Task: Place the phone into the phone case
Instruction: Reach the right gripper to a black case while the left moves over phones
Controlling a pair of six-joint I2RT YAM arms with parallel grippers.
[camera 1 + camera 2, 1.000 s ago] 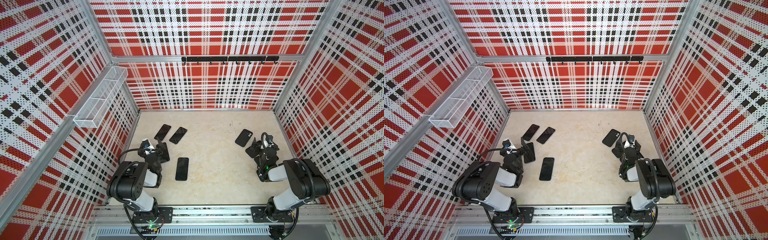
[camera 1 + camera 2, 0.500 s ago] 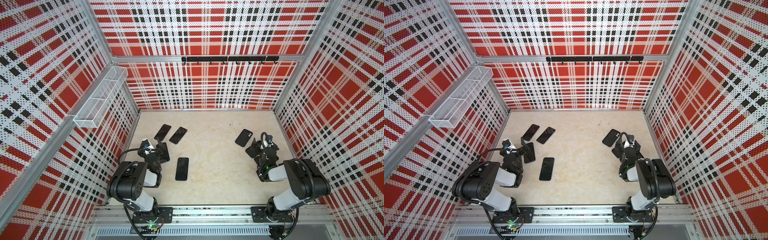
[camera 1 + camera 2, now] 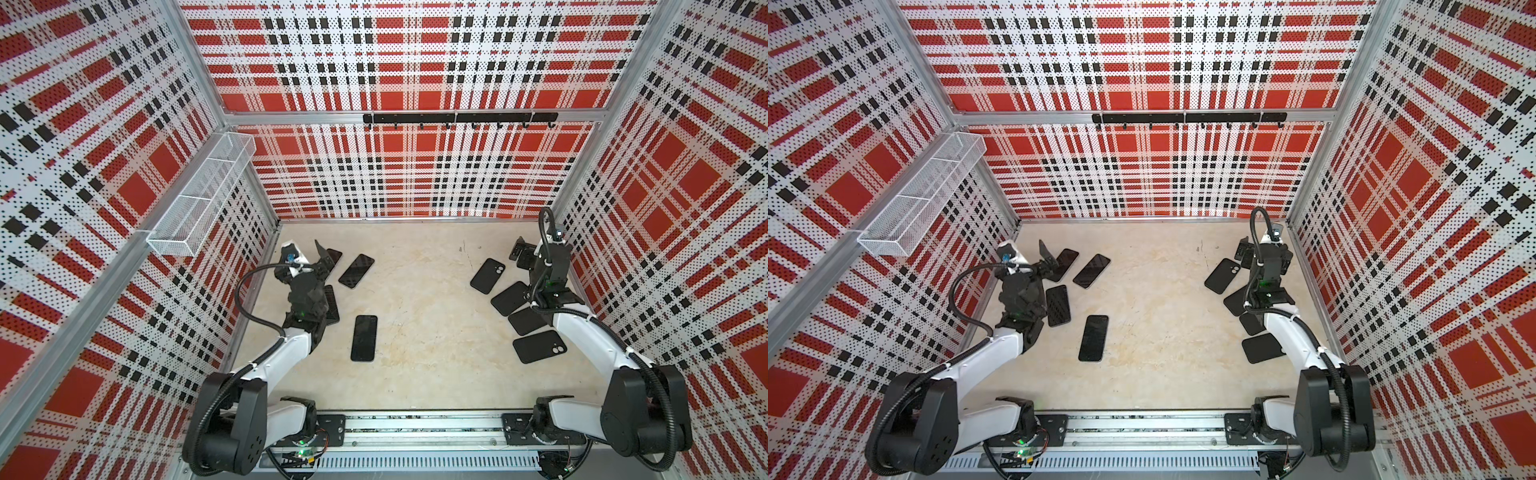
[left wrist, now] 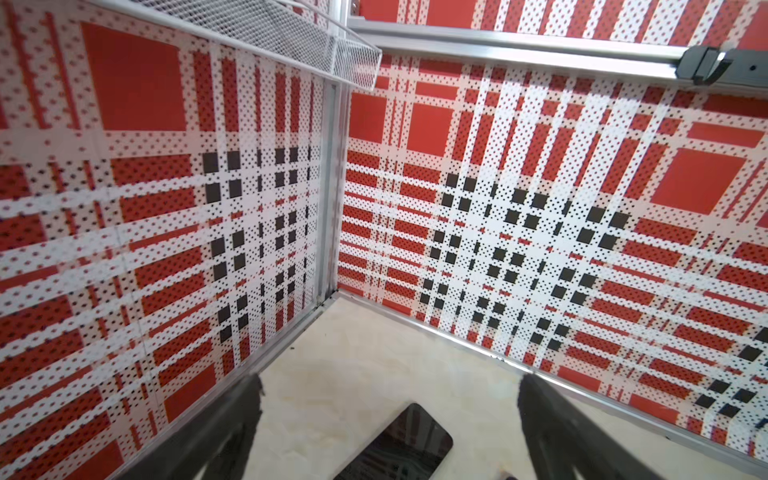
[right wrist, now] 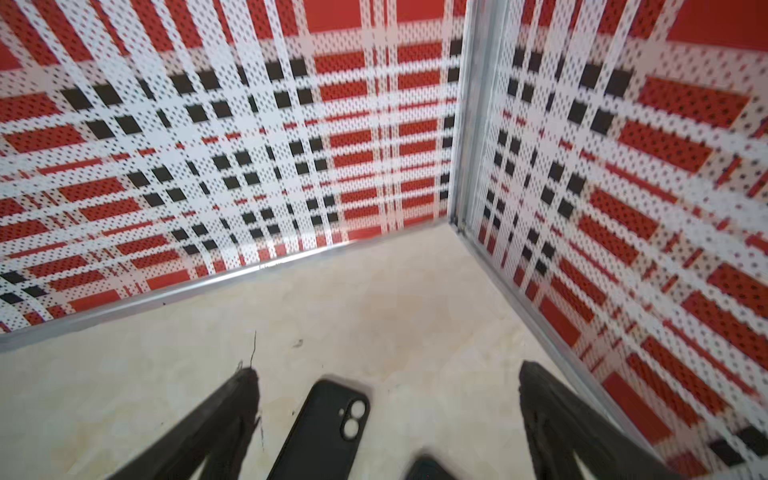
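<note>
Both top views: left gripper [image 3: 322, 259] hung with jaws spread wide and nothing in them, over the far-left group of phones. Far phone [image 3: 333, 259] lay partly under it, second phone [image 3: 356, 271] just beside that, and near phone [image 3: 363, 337] alone toward the middle, all flat on the tabletop [image 3: 415, 291]. Third phone [image 3: 331, 303] was half hidden by the left arm [image 3: 286, 349] in a top view, yet the third phone [image 3: 1057, 305] showed nearly whole in a top view. Right gripper [image 3: 523, 253] stood released too, empty, by the far-right corner. Four matte cases lay in a loose row along the right wall [image 3: 665, 249], well apart from the phones: far case [image 3: 487, 276], second case [image 3: 510, 298], third case [image 3: 527, 320], near case [image 3: 539, 347]. The near case [image 3: 1262, 348] was partly covered by the right arm [image 3: 1291, 336] in a top view. Whether anything sat inside the cases I could not tell. Mesh basket [image 3: 199, 199] on the left wall [image 3: 104, 208] had three compartments, and only plaid showed through the mesh. Hook rail [image 3: 457, 118] ran along the back wall [image 3: 415, 174]. Left wrist view: the far phone [image 4: 399, 449] showed one glossy end between the parted fingers [image 4: 232, 424], mirroring the plaid, a detail the top views lacked. A basket corner and a rail end showed overhead. Right wrist view: the far case [image 5: 324, 432] lay between the parted fingers [image 5: 224, 415], its twin lens holes plain. A blurred dark edge sat beside it, and I could not tell what it was.
</note>
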